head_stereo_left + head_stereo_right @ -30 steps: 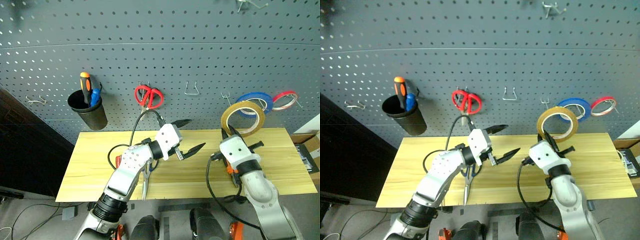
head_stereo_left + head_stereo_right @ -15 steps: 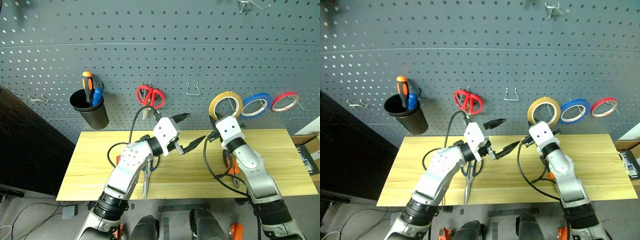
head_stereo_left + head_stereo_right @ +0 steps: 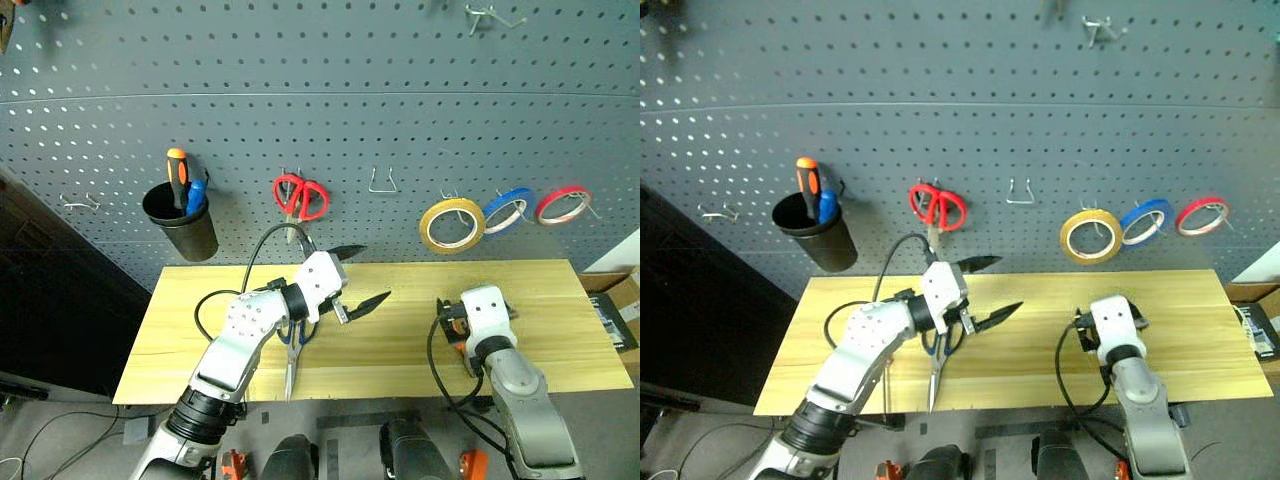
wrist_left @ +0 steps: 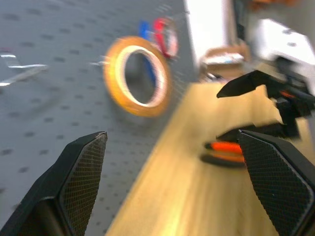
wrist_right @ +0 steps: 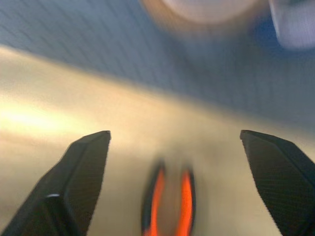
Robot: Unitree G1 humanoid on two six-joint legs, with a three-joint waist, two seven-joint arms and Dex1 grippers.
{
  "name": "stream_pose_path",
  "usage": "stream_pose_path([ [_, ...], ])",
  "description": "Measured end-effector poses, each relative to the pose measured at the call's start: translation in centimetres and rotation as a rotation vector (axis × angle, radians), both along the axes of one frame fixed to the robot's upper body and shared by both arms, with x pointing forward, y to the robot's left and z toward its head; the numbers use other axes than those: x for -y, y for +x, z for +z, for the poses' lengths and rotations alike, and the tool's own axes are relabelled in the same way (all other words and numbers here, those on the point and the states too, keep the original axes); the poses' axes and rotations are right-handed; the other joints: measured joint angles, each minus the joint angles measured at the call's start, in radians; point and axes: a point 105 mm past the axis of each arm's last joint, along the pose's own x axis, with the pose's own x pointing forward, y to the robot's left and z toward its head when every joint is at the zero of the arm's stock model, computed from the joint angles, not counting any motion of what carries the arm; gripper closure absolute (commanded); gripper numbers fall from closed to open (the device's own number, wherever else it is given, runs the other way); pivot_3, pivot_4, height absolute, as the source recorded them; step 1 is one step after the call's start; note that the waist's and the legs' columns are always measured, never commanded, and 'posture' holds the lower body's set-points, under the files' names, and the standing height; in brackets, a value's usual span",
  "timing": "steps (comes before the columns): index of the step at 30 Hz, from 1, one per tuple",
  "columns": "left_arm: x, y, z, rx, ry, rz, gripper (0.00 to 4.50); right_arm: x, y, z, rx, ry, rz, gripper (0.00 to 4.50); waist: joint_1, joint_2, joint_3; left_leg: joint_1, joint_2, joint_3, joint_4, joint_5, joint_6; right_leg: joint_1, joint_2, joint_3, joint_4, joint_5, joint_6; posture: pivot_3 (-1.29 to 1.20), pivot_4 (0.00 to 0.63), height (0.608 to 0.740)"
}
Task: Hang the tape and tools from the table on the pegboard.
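Left claw (image 3: 352, 276): we see its two black fingers spread wide with nothing between them, held above the tabletop (image 3: 400, 350) in front of the pegboard (image 3: 320, 120).
Right claw (image 5: 172, 162): spread wide and empty; we see it low over the right part of the tabletop, its fingers either side of the pliers but not touching them.
Tape (image 3: 452, 225): the yellowish roll hangs on a pegboard hook, just left of the blue roll (image 3: 508, 208) and red roll (image 3: 563, 204), free of both claws.
Pliers (image 5: 170, 201): orange-and-black handles lie on the tabletop just ahead of the right claw.
Scissors (image 3: 293, 352): the dark-handled pair lies on the tabletop under the left arm.
Screwdriver: we cannot pick out the slim red-handled one.
Other items: red-handled scissors (image 3: 299, 196) hang on the pegboard; a black cup (image 3: 182, 220) holds two tools.
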Motion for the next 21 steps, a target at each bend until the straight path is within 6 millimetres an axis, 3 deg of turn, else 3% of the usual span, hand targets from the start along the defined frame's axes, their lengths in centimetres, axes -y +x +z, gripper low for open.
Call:
stream_pose_path([
  [4, 0.4, -0.5, -0.5, 0.001, 0.026, -0.054, 0.00, 0.8, 0.9, -1.8, -0.183, 0.066, -0.006, 0.03, 0.000, 0.001, -0.001, 0.000, 0.000, 0.000, 0.000, 0.001, 0.001, 0.000, 0.000, 0.000, 0.002, 0.000, 0.000, -0.05, 0.173, 0.740],
  [11, 0.7, -0.8, -0.6, 0.006, 0.036, -0.080, 0.00, 3.0, 2.8, -4.2, -0.358, 0.072, -0.058, 0.03, 0.000, 0.001, -0.001, -0.001, 0.000, 0.001, -0.001, 0.001, 0.002, 0.000, 0.000, -0.001, 0.000, 0.000, 0.000, -0.03, 0.168, 0.740],
  [17, 0.7, -0.7, -0.8, -0.017, 0.029, -0.067, 0.00, 3.1, 3.0, -6.1, -0.448, 0.137, -0.056, 0.03, 0.001, 0.001, -0.002, -0.001, 0.000, 0.001, -0.001, 0.001, 0.002, 0.000, 0.000, -0.001, 0.000, 0.000, 0.000, -0.02, 0.164, 0.740],
  [21, 0.6, -0.7, -0.9, -0.019, 0.032, -0.064, 0.00, 2.8, 3.4, -6.3, -0.469, 0.174, -0.034, 0.03, 0.000, 0.000, -0.007, 0.000, 0.000, 0.001, 0.000, 0.001, 0.002, 0.000, 0.000, -0.001, 0.001, 0.000, 0.000, -0.01, 0.159, 0.740],
])
